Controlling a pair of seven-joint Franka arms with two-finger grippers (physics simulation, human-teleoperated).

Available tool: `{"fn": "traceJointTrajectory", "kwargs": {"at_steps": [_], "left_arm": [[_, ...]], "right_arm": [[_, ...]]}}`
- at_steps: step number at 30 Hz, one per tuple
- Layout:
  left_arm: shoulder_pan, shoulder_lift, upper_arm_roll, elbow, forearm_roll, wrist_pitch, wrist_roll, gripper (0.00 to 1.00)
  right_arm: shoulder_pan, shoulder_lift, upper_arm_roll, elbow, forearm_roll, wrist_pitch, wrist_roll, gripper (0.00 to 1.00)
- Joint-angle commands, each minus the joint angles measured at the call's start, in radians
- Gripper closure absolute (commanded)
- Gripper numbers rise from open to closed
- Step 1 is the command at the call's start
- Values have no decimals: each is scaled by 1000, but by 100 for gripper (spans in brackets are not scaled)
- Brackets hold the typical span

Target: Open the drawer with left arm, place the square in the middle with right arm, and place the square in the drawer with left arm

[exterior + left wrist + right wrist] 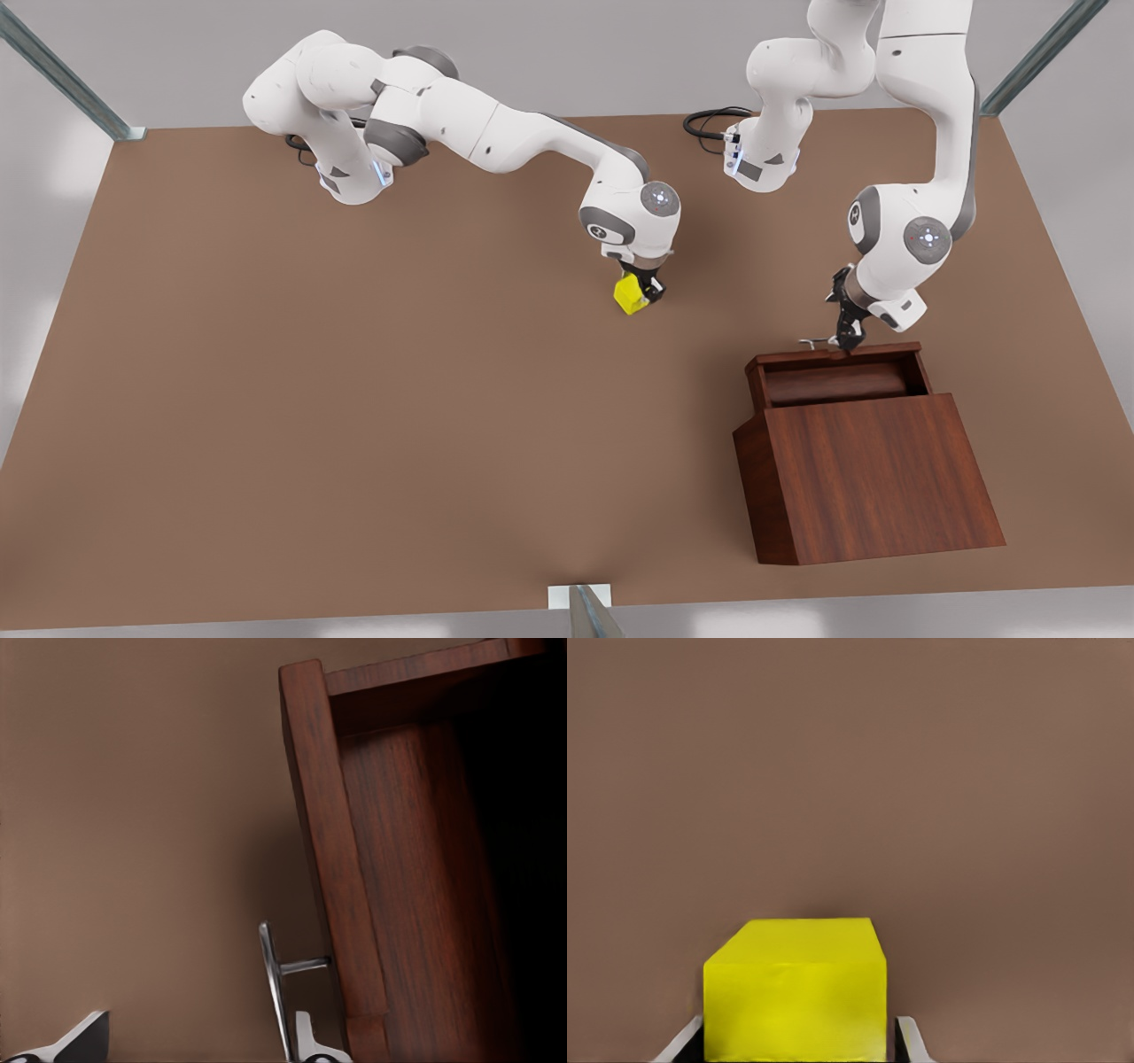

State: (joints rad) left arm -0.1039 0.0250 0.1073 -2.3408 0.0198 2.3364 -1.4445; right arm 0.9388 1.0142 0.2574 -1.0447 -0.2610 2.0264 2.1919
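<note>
The small bright yellow cube (630,294) sits pinched between the right gripper's (645,291) fingers over the matte brown tabletop (354,354) near its middle. The dark reddish wood-grain drawer (837,372) stands pulled out; the left gripper (846,337), fingers spread, straddles its thin silver bar handle (273,979).

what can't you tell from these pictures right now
- Whether the square touches the table: the right gripper and the cube's own body hide its underside, front and right wrist views.
- The drawer floor near the cabinet: in shadow, front view.
- The left gripper fingertips at the handle: cut off by the left wrist view's edge.
</note>
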Motion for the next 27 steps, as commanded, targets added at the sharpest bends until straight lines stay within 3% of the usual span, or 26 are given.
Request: {"fn": "traceJointTrajectory", "kwargs": {"at_steps": [1,4,6,10,12,15,17,19,22,24,27], "left_arm": [[-7,0,-1,1,0,-6,-4,0],[-17,-3,0,1,0,-8,-11,0],[-17,-7,0,0,0,-9,-13,0],[-19,-10,0,0,0,-28,-13,0],[-23,-16,0,0,0,-45,-22,0],[-23,-19,0,0,0,-46,-24,0],[-23,-19,0,0,0,-52,-25,0],[-23,-19,0,1,0,-52,-25,0],[-25,-22,-1,1,0,-58,-25,0],[-25,-26,-1,1,0,-58,-25,0],[-25,-25,-1,0,0,-74,-25,0]], "right_arm": [[0,0,0,0,0,0,-1,0],[-5,-43,-7,6,-6,-14,-18,0],[-115,-203,-13,-24,-20,-81,-199,0],[-535,-689,-40,-419,44,-72,-915,0],[-738,-871,-44,-511,135,-238,-1388,0],[-933,-933,-58,-511,195,-413,-1896,2],[-966,-861,-66,-498,198,-405,-1920,0],[-962,-780,-64,-384,253,-423,-1907,0],[-950,-795,-52,-259,289,-532,-1867,0],[-956,-804,-60,-301,227,-532,-1861,0],[-980,-941,-69,-532,224,-388,-1859,0]]}}
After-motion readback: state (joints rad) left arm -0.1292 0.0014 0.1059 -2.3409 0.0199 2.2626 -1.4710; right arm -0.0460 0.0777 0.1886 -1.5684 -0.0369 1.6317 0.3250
